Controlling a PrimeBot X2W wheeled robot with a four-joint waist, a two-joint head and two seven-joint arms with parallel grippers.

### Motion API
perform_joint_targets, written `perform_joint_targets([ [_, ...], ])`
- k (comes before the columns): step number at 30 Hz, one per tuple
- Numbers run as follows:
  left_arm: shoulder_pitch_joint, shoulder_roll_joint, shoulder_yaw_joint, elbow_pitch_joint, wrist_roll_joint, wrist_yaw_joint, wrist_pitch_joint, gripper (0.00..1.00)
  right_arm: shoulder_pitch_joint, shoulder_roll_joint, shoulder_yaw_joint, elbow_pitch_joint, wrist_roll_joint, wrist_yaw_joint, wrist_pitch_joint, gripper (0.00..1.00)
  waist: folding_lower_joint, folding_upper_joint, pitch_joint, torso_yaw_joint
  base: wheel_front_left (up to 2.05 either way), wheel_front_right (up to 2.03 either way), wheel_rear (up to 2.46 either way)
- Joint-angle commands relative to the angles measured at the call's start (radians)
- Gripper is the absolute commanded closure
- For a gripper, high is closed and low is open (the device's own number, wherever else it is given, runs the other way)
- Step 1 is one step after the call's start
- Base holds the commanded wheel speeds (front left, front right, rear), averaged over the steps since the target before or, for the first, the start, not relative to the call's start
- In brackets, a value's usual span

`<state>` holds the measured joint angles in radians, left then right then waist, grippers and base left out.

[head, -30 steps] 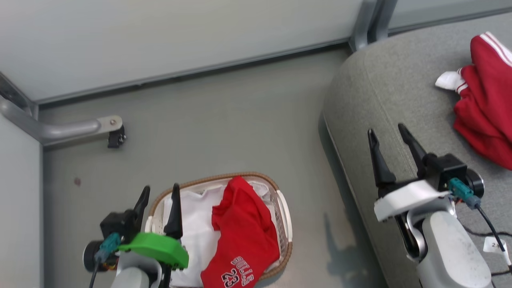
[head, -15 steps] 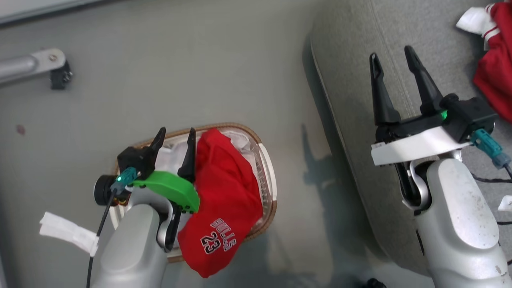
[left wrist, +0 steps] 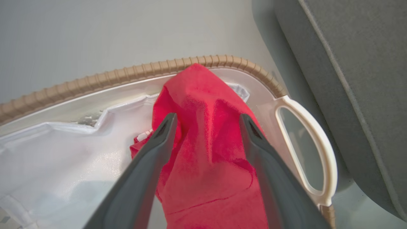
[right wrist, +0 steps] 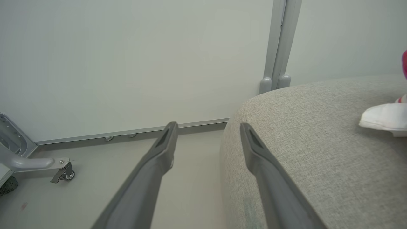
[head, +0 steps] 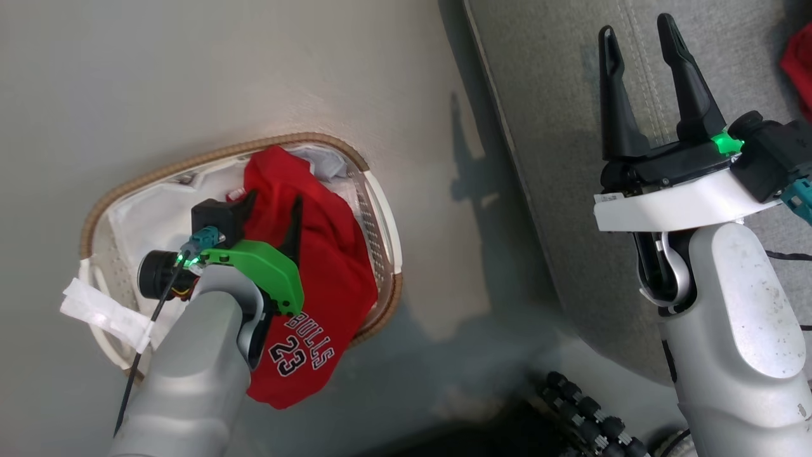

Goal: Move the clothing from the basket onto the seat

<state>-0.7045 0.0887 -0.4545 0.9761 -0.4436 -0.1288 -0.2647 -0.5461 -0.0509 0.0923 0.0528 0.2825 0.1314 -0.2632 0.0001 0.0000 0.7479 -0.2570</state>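
Down in the oval white perforated plastic basket point(head: 190, 160) point(left wrist: 127, 71) with its brown woven rim, a red jersey printed "BULLS 23" point(head: 330, 266) point(left wrist: 206, 178) lies bunched over the white fabric liner point(head: 152, 216) point(left wrist: 63, 152). Its printed end spills over the basket's near edge. The left gripper point(head: 273, 198) point(left wrist: 207, 117) reaches into the basket, its two dark fingers spread wide on either side of a raised fold of the jersey and not clamped on it. Whether the tips touch the cloth cannot be told. The basket stands on the pale grey floor point(head: 254, 63), just beside the large grey fabric-upholstered seat point(head: 558, 190) point(left wrist: 349, 63) point(right wrist: 302, 143), with its white side handle point(left wrist: 292, 102) facing the cushion. The right gripper point(head: 635, 25) point(right wrist: 208, 124) hangs above the seat's rounded edge, fingers parted and empty. A second red garment with a white panel point(head: 800, 70) point(right wrist: 384, 117) lies on the seat, well apart from the basket.
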Motion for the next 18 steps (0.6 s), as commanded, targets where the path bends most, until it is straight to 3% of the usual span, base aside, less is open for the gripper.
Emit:
perform_joint_targets([
  [1,-0.032,0.017,-0.006,0.02,-0.017,-0.003,0.001,0.0,-0.016,-0.001,0.003,-0.011,0.009,-0.001,-0.002,0.0,-0.0001,0.0,0.075,-0.048,0.0,0.0,0.0],
  [13,-0.126,0.038,-0.129,0.182,-0.082,-0.003,0.042,0.0,-0.064,-0.001,0.033,-0.067,0.03,-0.001,-0.002,0.0,-0.0001,0.0,0.136,-0.065,0.0,0.0,0.0],
  [14,-0.128,0.04,-0.136,0.191,-0.086,-0.003,0.05,0.07,-0.065,-0.001,0.035,-0.068,0.03,-0.001,-0.002,0.0,-0.0001,0.0,0.137,-0.065,0.0,0.0,0.0],
  [15,-0.13,0.042,-0.144,0.203,-0.092,-0.003,0.059,0.8,-0.066,-0.001,0.036,-0.069,0.03,-0.001,-0.002,0.0,-0.0001,0.0,0.136,-0.066,0.0,0.0,0.0],
  [16,-0.13,0.042,-0.15,0.211,-0.098,-0.003,0.067,1.0,-0.067,-0.001,0.036,-0.069,0.03,-0.001,-0.002,0.0,-0.0001,0.0,0.135,-0.066,0.0,0.0,0.0],
  [18,-0.126,0.039,-0.161,0.224,-0.11,-0.003,0.087,1.0,-0.067,-0.001,0.038,-0.063,0.028,-0.001,-0.002,0.0,-0.0001,0.0,0.129,-0.066,0.0,0.0,0.0],
])
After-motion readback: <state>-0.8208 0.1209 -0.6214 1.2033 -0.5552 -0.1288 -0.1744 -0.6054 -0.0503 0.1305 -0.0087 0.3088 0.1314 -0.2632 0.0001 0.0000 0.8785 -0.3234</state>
